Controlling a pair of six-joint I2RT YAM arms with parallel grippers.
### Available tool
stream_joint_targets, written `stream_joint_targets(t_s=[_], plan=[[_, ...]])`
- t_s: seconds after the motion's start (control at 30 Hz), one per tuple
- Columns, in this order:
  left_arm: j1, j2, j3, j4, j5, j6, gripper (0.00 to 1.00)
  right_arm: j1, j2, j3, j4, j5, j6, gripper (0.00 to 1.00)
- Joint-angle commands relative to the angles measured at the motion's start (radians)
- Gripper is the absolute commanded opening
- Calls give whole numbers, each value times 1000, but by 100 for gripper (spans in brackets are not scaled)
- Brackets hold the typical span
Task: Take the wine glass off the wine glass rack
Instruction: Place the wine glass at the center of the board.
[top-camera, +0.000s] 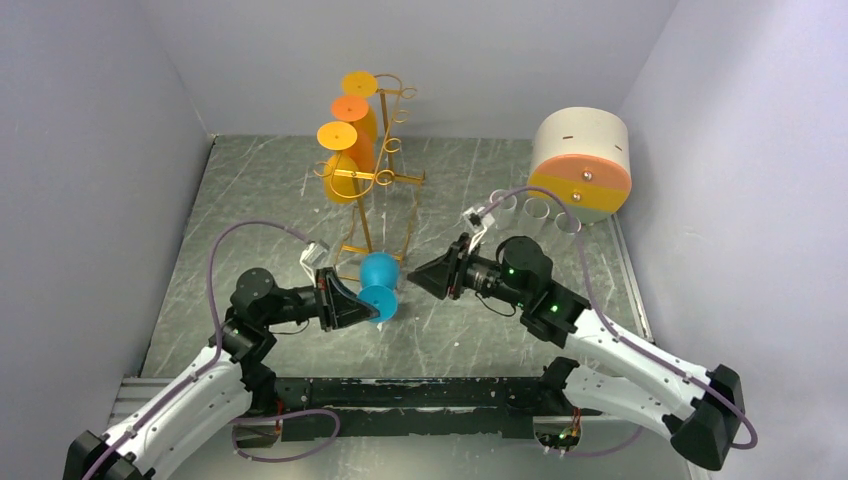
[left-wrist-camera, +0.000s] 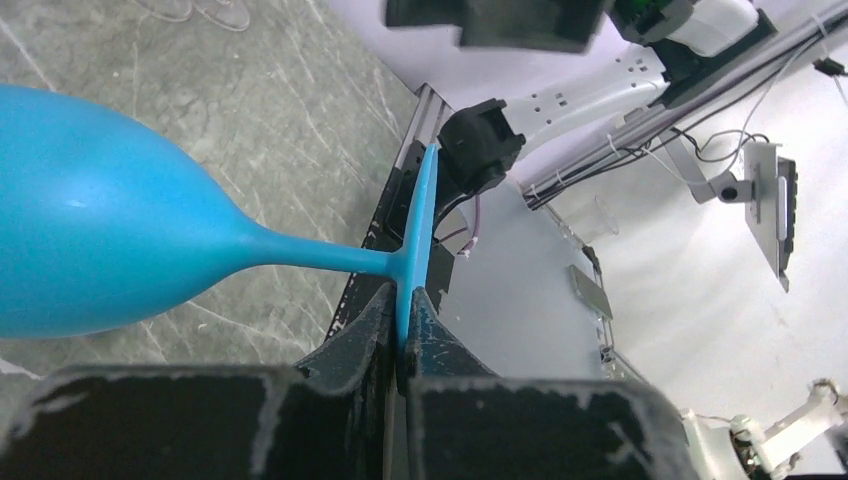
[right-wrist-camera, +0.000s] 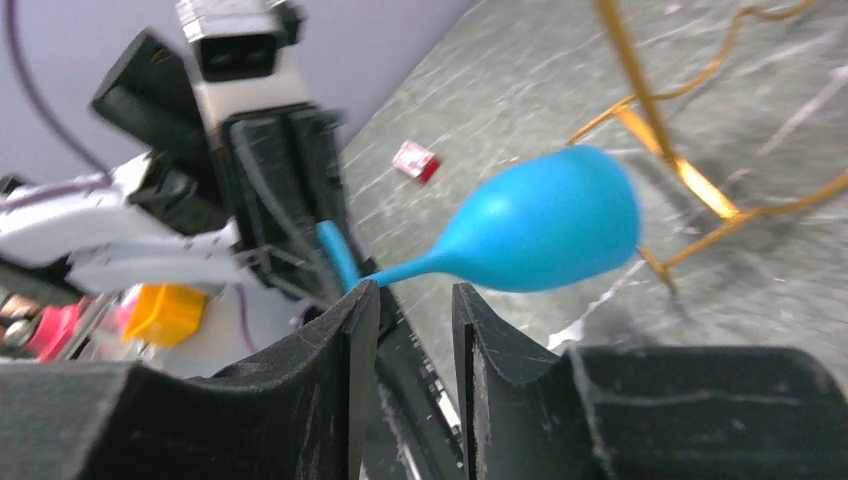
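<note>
Left hand (left-wrist-camera: 403, 303) clenched on the foot of the blue wine glass (left-wrist-camera: 95, 250). Bowl lies sideways ahead of its fingers, off the hooks, by the base of the wine glass rack (top-camera: 385, 178). Right hand (right-wrist-camera: 415, 298) parted, empty, near the glass.

We stretch our left arm (top-camera: 190, 395) low and inward, left pincer (left-wrist-camera: 402, 305) clamped on the foot of the glass (left-wrist-camera: 100, 250). Our right arm (top-camera: 620, 350) bends in opposite, right pincer (right-wrist-camera: 415, 300) pointing at the left one, jaws slightly parted and holding nothing.
</note>
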Motion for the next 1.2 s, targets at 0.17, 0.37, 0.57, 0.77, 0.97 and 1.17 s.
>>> stream_joint_targets(t_s=[0.17,0.37,0.57,0.77,0.97,1.17], plan=[[-15,-81,-35,200,65,26,7,0,-19,35,-212,516,-52,50],[-17,-60,-95,467,86,-17,7,-15,27,112,-265,447,-99,61],[-19,31,-102,640,167,-43,7,-200,73,172,-223,28,-89,65],[-24,105,-109,905,256,-143,7,-403,184,227,-163,-439,-53,67],[-33,101,-60,812,314,-94,7,-403,263,258,-94,-575,16,68],[-41,33,-14,646,311,26,7,-352,339,280,-54,-680,68,66]])
